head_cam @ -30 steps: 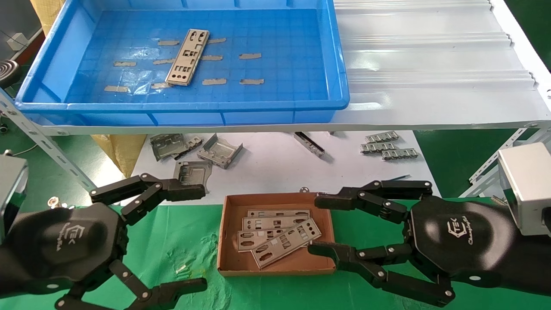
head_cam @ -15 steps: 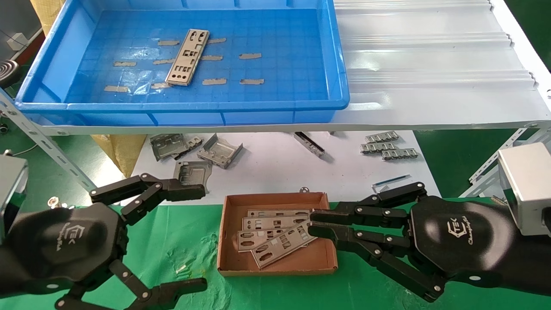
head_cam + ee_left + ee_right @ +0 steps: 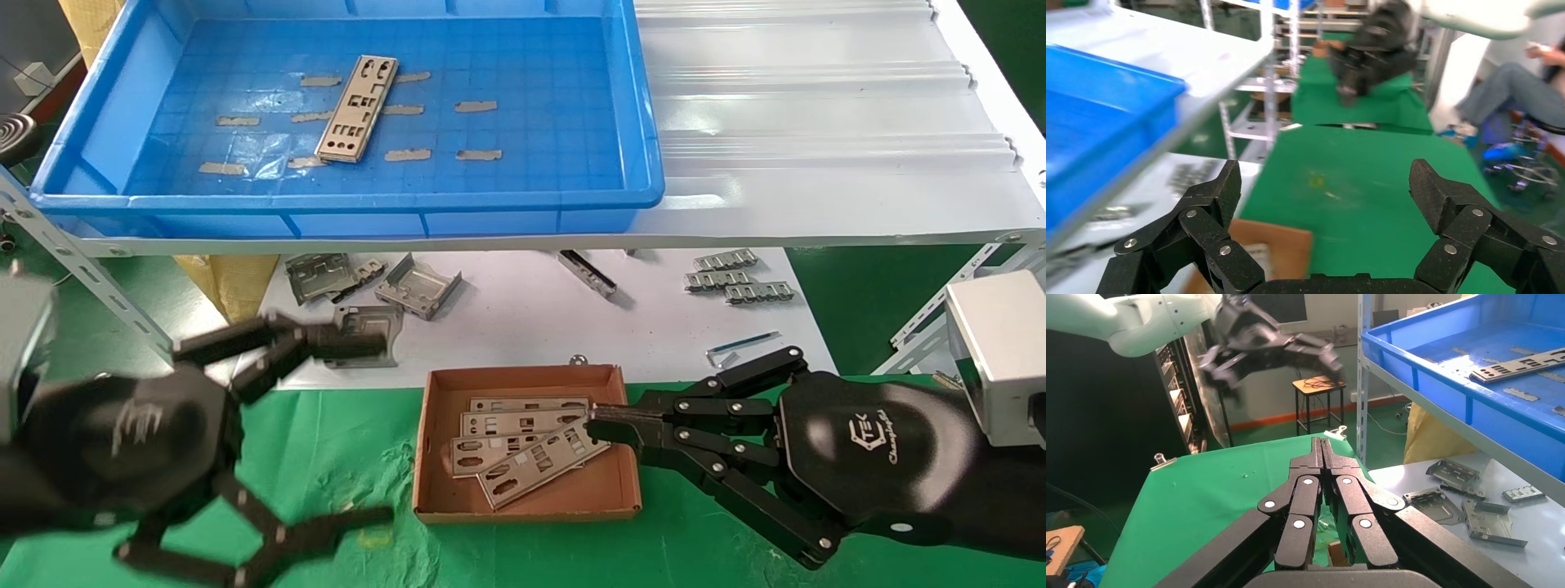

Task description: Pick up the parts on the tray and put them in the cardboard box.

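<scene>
One silver part [image 3: 356,109] lies on the floor of the blue tray [image 3: 507,200] on the upper shelf; it also shows in the right wrist view [image 3: 1520,362]. The brown cardboard box [image 3: 527,505] sits on the green mat with several parts [image 3: 523,445] inside. My right gripper [image 3: 601,423] is shut and empty, its tips over the box's right side. My left gripper [image 3: 359,429] is open and empty, left of the box, high over the mat. In the left wrist view the box corner [image 3: 1281,245] shows between its open fingers.
Bent grey brackets [image 3: 417,286] and ribbed clips [image 3: 735,280] lie on the white sheet [image 3: 531,314] under the shelf. The shelf edge [image 3: 735,237] overhangs it. A green mat [image 3: 359,457] covers the near table.
My right gripper closed from about half open to shut, empty, over the box's right side. My left gripper has started moving and now looks blurred. The parts have not moved.
</scene>
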